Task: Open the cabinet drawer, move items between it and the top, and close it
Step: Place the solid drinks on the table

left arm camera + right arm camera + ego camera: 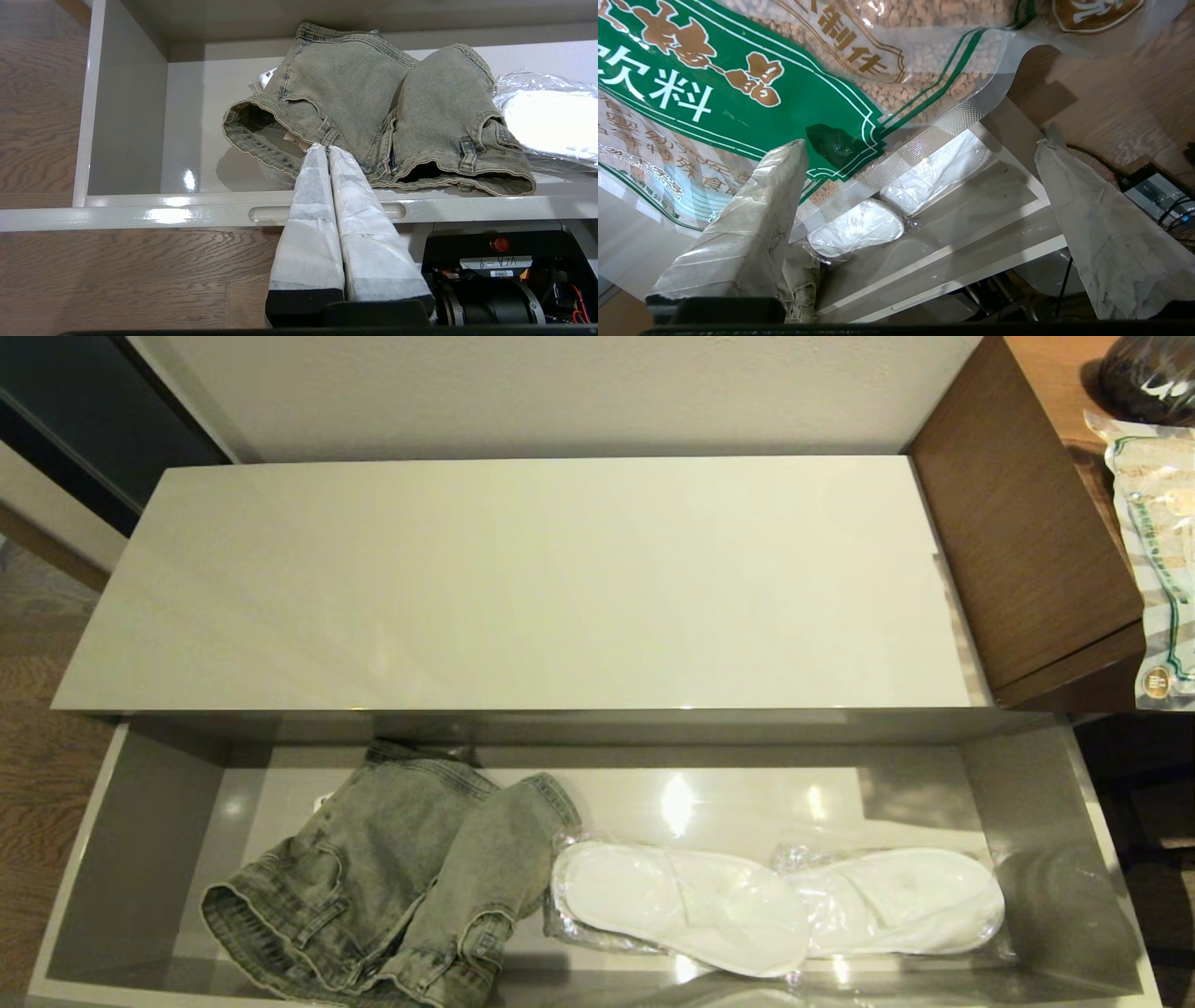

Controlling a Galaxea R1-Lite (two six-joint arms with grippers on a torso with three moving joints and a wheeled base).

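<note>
The cabinet drawer stands pulled out below the bare top. The folded grey jeans lie in its left half. My left gripper is shut and empty, hovering over the drawer's front rail with its tips just before the jeans. The clear packet with green-white labels lies on the brown desk at the far right. My right gripper is open; one finger tip sits against the packet and the other stands well clear. Neither gripper shows in the head view.
White slippers in clear plastic lie in the drawer's middle and right. The brown wood-grain desk rises beside the cabinet's right end, with a dark rounded object at its back. An oblong notch sits in the front rail.
</note>
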